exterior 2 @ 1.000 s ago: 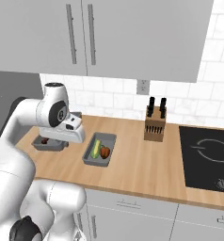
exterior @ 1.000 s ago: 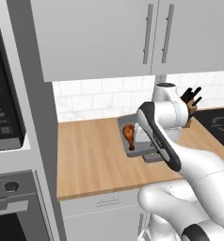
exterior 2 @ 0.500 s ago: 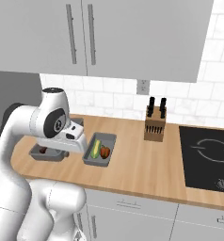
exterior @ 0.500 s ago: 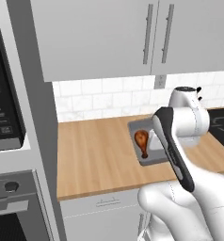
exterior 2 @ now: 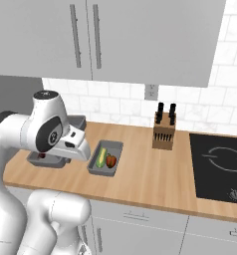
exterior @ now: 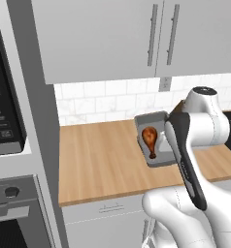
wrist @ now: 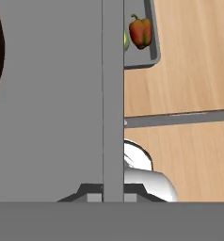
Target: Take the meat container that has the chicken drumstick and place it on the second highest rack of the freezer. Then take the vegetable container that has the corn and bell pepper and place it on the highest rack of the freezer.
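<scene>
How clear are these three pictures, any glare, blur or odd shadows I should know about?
Left base view: sharp, evenly lit, a small glossy highlight on the chicken drumstick, the arm covering part of its meat container. Right base view: crisp, soft flat light, only faint shadows beside the knife block and the vegetable container. Hand view: too close, flat grey container wall across the left half, the bell pepper still sharp.

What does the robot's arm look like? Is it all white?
Mostly. The arm is glossy white with rounded, chunky segments. A long dark band runs down one link, and a dark round cap with a grey ring marks a joint. No loose cables show.
</scene>
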Available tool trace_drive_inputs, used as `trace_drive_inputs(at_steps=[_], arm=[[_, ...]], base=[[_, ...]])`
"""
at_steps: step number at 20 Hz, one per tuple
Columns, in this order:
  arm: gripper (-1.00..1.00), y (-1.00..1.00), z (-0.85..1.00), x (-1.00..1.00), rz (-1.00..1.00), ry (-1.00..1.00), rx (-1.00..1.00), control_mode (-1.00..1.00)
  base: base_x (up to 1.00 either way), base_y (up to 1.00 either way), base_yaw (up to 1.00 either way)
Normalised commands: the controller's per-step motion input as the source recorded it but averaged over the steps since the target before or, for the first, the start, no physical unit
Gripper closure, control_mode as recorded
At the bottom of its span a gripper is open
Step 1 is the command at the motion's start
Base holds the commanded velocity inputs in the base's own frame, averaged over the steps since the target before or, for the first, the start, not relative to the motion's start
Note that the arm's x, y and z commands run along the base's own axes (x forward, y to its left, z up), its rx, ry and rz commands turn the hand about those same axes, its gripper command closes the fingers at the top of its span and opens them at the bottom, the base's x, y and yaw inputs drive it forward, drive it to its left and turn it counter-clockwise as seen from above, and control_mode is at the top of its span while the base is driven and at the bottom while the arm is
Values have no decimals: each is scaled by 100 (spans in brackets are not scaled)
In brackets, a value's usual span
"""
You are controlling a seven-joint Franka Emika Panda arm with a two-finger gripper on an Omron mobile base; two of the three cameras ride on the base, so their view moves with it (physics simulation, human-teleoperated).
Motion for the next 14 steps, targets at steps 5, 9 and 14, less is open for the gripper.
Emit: trace_drive_inputs(at_steps=[5, 9, 14], arm=[[100, -16, 8, -38, 0, -3, 0, -100], [100, 0, 0, -3, 0, -1, 0, -100], [100, 0, 0, 0, 0, 0, 0, -100]], base=[[0, 0, 0], [0, 0, 0], [0, 0, 0]])
